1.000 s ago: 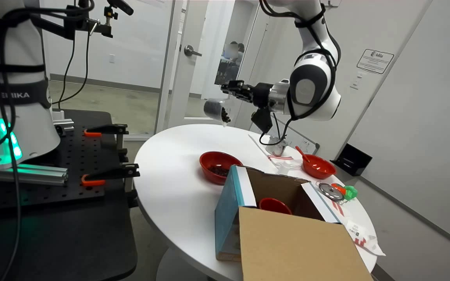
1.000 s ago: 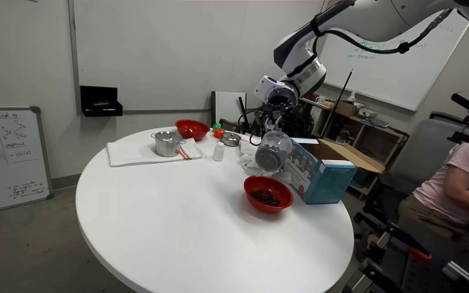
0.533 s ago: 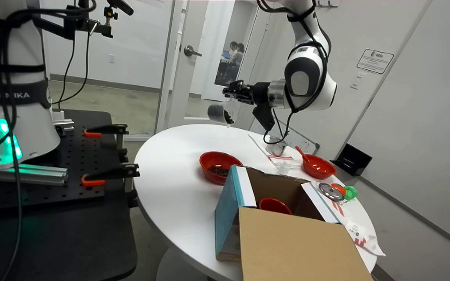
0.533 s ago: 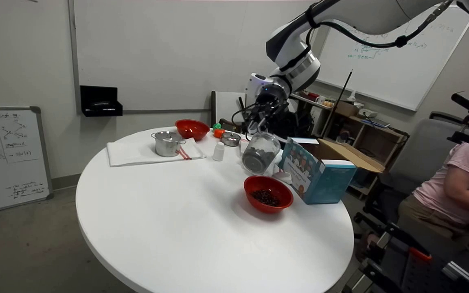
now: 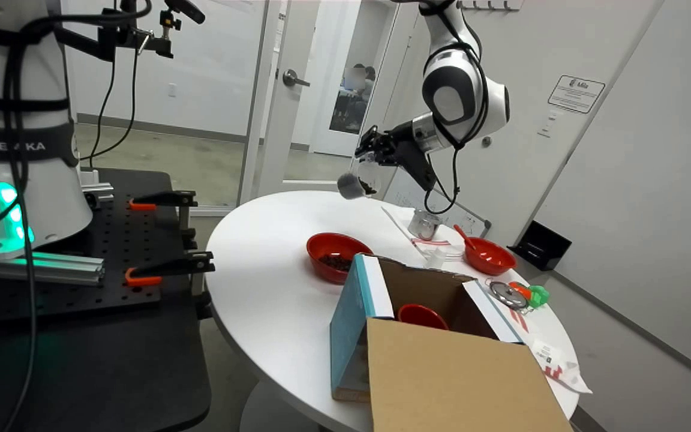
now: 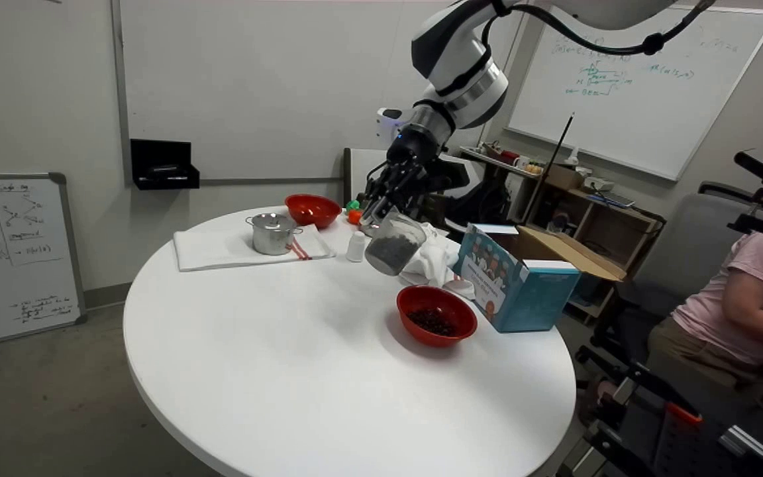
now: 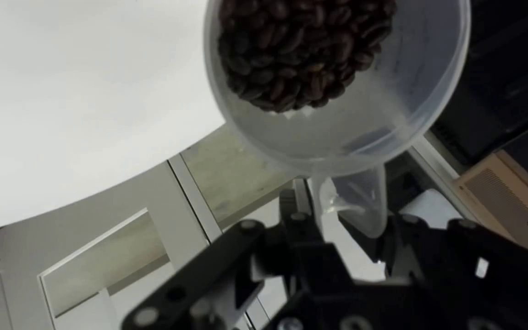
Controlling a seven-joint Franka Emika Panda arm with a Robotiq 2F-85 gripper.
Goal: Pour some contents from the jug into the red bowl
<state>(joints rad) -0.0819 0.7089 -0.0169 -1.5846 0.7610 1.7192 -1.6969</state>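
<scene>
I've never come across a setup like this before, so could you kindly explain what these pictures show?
The white machine is a Franka robot arm. Two pictures come from cameras standing outside it, looking from different places; the close-up is taken from its wrist. The arm ends in a black two-fingered tool, closed on the handle of a clear plastic jug. The jug is tilted in the air, with coffee beans inside. On the round white table stands a red bowl already holding some dark beans; beside it is a blue cardboard box. Elsewhere on the table are a metal pot on a white cloth, a small white bottle and a second red bowl with a red utensil in it.
</scene>
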